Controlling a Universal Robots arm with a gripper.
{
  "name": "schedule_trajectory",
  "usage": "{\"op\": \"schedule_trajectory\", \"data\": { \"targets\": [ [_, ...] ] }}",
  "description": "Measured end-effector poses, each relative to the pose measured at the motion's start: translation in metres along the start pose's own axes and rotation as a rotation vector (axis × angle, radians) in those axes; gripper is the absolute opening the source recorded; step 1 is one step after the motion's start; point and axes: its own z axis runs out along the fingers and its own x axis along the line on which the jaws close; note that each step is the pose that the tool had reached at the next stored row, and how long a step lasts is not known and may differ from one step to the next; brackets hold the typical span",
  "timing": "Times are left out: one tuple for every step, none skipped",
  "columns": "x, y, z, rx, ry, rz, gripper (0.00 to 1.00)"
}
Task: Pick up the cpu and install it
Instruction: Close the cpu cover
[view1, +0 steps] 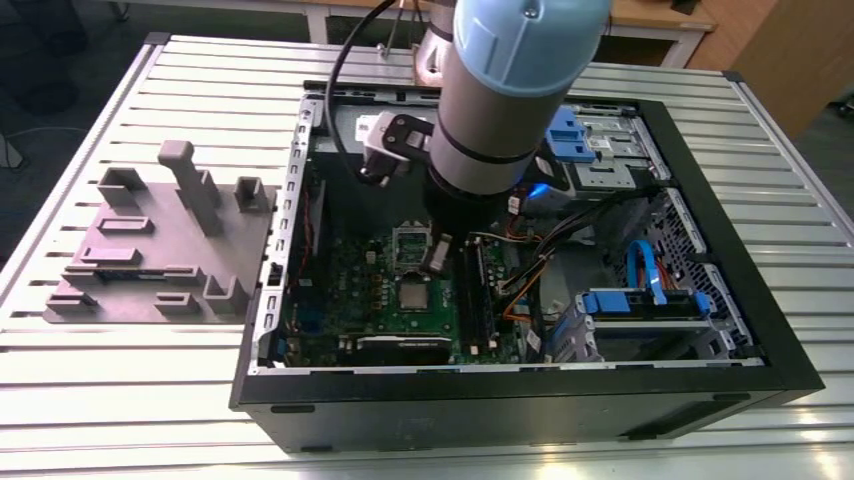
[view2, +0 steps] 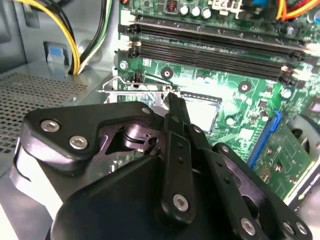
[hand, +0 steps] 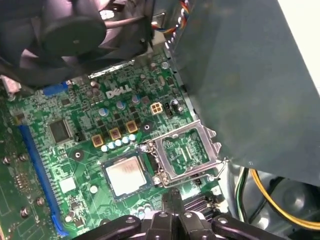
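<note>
An open PC case (view1: 534, 400) sits on a slatted table (view1: 134, 400). The gripper (hand: 173, 200), fingers pinched together and empty, hangs over the motherboard (hand: 60, 165); the cpu (hand: 125, 172) lies flat just ahead of its tips (apparently seated), load plate (hand: 187, 150) open beside it.

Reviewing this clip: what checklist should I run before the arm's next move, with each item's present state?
1. The cpu lies in its socket on the board, not in the tool: ok.
2. The socket frame is swung open beside the cpu: ok.
3. The cpu is seated fully flat: cannot tell.
4. The tool is shut with nothing showing in it, close above the socket frame: ok.
5. The yellow cables are off the socket: ok.
</note>
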Motion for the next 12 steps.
{"op": "schedule_trajectory", "data": {
  "targets": [
    [0.0001,-0.0001,0.0004,-0.0021,0.0016,-0.016,0.10],
    [0.0001,-0.0002,0.0006,-0.0041,0.0031,-0.031,0.10],
    [-0.0001,-0.0006,0.0008,-0.0057,0.0044,-0.044,0.10],
    [-0.0005,-0.0019,0.0010,-0.0064,0.0050,-0.050,0.10],
    [-0.0014,-0.0038,0.0012,-0.0066,0.0048,-0.051,0.10],
    [-0.0028,-0.0059,0.0013,-0.0067,0.0049,-0.051,0.10],
    [-0.0046,-0.0077,0.0016,-0.0069,0.0046,-0.050,0.10],
    [-0.0062,-0.0089,0.0019,-0.0076,0.0032,-0.051,0.10],
    [-0.0077,-0.0094,0.0022,-0.0090,-0.0007,-0.051,0.10],
    [-0.0089,-0.0097,0.0024,-0.0111,-0.0058,-0.051,0.10],
    [-0.0100,-0.0100,0.0028,-0.0128,-0.0104,-0.051,0.10],
    [-0.0113,-0.0104,0.0034,-0.0142,-0.0138,-0.051,0.10]
  ]
}}
